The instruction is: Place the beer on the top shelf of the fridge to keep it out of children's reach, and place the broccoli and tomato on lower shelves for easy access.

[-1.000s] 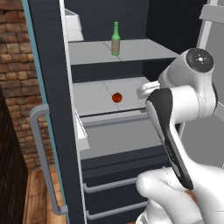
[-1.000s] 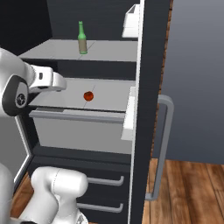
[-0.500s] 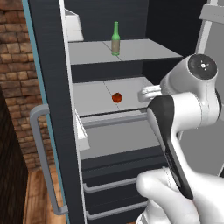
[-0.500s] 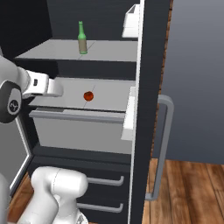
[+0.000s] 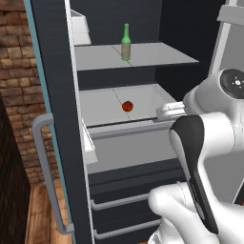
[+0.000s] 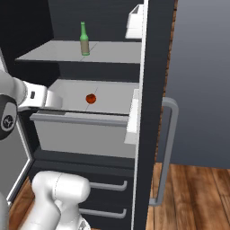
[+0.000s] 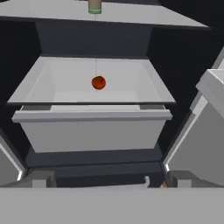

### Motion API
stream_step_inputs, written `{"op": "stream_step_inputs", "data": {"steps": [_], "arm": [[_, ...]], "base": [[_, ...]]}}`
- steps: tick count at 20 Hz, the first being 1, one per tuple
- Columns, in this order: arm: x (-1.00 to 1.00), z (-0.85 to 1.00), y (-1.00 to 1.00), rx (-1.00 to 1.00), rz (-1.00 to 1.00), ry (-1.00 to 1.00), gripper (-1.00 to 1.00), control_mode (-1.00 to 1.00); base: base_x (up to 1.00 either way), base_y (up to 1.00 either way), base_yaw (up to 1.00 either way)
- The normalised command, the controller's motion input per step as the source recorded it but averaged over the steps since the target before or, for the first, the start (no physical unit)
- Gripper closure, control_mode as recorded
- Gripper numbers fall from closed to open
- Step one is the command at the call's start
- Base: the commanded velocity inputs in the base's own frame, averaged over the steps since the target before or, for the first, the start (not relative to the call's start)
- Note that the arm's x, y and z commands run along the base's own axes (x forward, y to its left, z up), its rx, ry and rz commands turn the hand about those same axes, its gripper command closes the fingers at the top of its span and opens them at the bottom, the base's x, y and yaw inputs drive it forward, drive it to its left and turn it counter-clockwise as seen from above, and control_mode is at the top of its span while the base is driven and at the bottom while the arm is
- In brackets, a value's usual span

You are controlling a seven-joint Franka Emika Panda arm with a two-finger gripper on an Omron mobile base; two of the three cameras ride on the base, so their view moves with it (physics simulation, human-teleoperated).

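The fridge (image 5: 55, 71) stands open. The green beer (image 5: 126, 42) stands upright on a grey shelf (image 5: 152, 56); it shows again as the beer (image 6: 83, 39), and its base (image 7: 95, 6) shows at the top of the hand view. The tomato (image 5: 127, 106) lies on the grey shelf (image 5: 128, 143) below; the tomato (image 6: 90, 98) and tomato (image 7: 99, 82) sit mid-shelf. My gripper (image 5: 167, 110) hangs open and empty outside the shelf's front, apart from the tomato; the gripper (image 6: 56, 99) and gripper (image 7: 111, 181) face it. The broccoli is out of view.
The teal-edged door (image 5: 43, 57) with a curved grey bar handle (image 5: 45, 167) stands open at the left, carrying white door bins (image 5: 81, 28). Two lower drawers with bar handles (image 5: 124, 202) sit below. A brick wall (image 5: 14, 95) and wood floor (image 6: 193, 197) flank the fridge.
My hand has drawn back from the shelf and dropped a little, moving away from the tomato. The jaws stayed open. Beer and tomato have not moved.
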Motion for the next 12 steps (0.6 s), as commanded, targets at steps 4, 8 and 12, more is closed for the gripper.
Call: {"op": "stream_step_inputs", "data": {"steps": [4, 8, 12], "arm": [[-0.27, -0.08, -0.02, 0.0, 0.0, 0.0, -1.0, 1.0], [0.0, 0.0, 0.0, 0.0, 0.0, 0.0, -1.0, 1.0], [0.0, 0.0, 0.0, 0.0, 0.0, 0.0, -1.0, 1.0]], "base": [[-0.37, -0.06, 0.0], [-0.86, -0.21, -0.02], [-0.77, -0.39, -0.1]]}}
